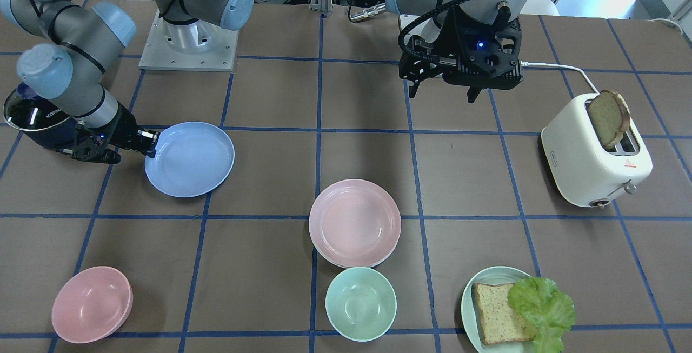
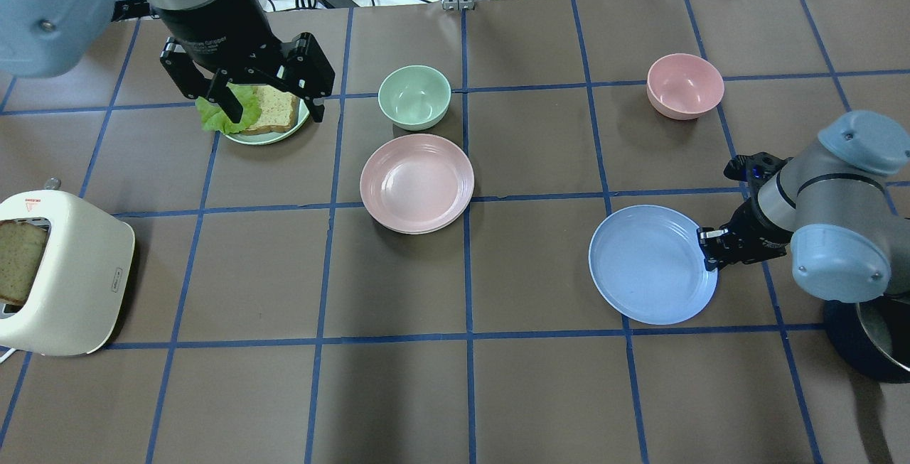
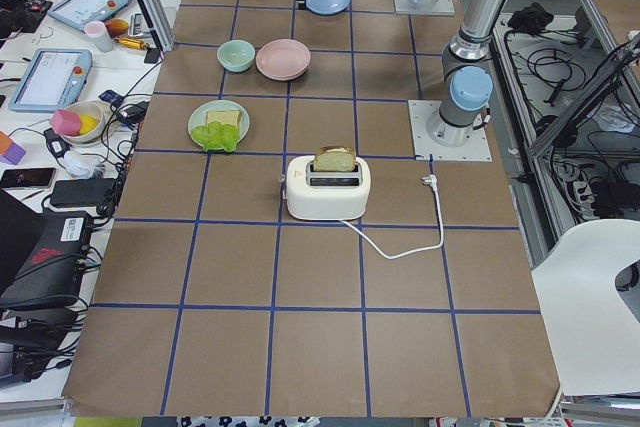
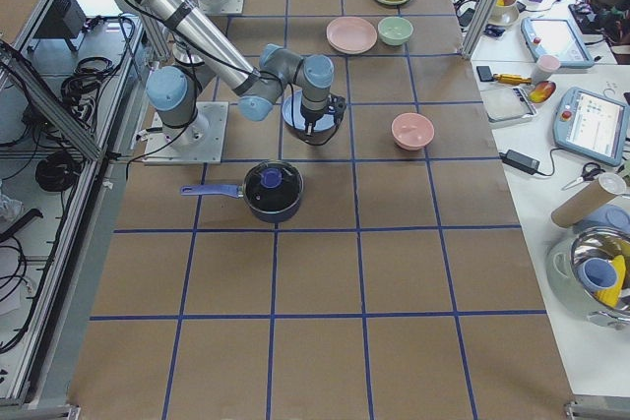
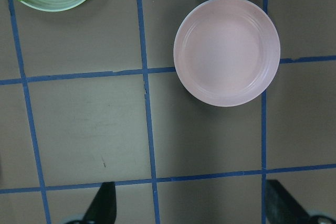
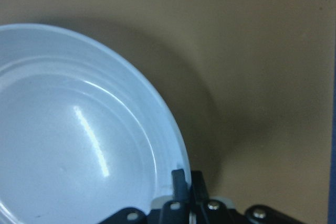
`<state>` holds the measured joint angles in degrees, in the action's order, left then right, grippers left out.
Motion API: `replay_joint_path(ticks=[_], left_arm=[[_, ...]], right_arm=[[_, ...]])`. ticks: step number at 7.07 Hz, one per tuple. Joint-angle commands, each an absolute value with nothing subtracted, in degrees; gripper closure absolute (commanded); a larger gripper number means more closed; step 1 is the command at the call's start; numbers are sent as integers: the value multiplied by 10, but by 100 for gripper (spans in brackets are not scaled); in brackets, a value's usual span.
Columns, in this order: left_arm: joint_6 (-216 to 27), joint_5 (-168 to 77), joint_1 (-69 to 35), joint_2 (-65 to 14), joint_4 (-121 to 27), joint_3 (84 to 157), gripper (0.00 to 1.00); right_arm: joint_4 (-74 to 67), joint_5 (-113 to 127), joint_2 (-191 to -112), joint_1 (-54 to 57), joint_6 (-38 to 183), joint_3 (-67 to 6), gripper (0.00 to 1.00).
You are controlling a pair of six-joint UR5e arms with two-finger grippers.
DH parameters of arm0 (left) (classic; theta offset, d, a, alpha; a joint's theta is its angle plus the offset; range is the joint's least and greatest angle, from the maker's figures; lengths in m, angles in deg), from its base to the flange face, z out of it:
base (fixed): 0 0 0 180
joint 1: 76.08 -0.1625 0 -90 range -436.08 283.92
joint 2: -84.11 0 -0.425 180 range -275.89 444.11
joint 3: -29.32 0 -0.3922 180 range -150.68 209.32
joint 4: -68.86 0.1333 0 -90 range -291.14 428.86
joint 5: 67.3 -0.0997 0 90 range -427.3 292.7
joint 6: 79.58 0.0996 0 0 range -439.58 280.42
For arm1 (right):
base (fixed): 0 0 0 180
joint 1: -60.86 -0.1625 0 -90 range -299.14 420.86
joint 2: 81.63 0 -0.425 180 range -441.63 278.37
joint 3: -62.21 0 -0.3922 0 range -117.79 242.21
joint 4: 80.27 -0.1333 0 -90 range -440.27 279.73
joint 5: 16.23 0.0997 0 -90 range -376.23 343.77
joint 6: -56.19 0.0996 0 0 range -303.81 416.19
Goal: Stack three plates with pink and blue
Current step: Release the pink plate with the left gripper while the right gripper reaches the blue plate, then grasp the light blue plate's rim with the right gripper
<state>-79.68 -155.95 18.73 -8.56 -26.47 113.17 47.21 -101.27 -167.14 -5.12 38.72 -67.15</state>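
Observation:
The light blue plate [image 1: 189,159] [image 2: 650,265] is on the robot's right side of the table. My right gripper [image 2: 709,254] [image 1: 153,145] is shut on its rim, as the right wrist view shows [image 6: 185,179]; a shadow lies under the plate [image 6: 79,129] there. The pale pink plate [image 1: 354,222] [image 2: 417,181] sits mid-table, with a paler rim showing beneath it, apparently the cream-white plate. My left gripper [image 2: 272,110] [image 1: 442,96] is open and empty, high above the table. Its wrist view looks down on the pink plate [image 5: 226,51].
A mint bowl [image 1: 360,303] stands next to the pink plate. A pink bowl [image 1: 92,304], a pale green plate [image 1: 470,299] with bread and lettuce, a white toaster [image 1: 594,153] with toast, and a dark blue pot [image 2: 867,350] behind my right arm stand around.

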Motion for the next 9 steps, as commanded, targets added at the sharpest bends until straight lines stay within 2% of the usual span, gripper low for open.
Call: replay_joint_path(ticks=[1, 4, 7, 9], left_arm=[[-782, -1562, 183, -76, -230, 1147, 0], [-816, -1564, 184, -75, -231, 1144, 0], [-816, -1565, 183, -74, -231, 1144, 0], [-816, -1566, 182, -72, -232, 1144, 0]], right_arm=[[429, -978, -1706, -57, 390, -646, 100], [399, -954, -1695, -179, 534, -561, 100], [446, -961, -1569, -323, 732, -448, 100], [438, -957, -1530, -383, 836, -369, 100]])
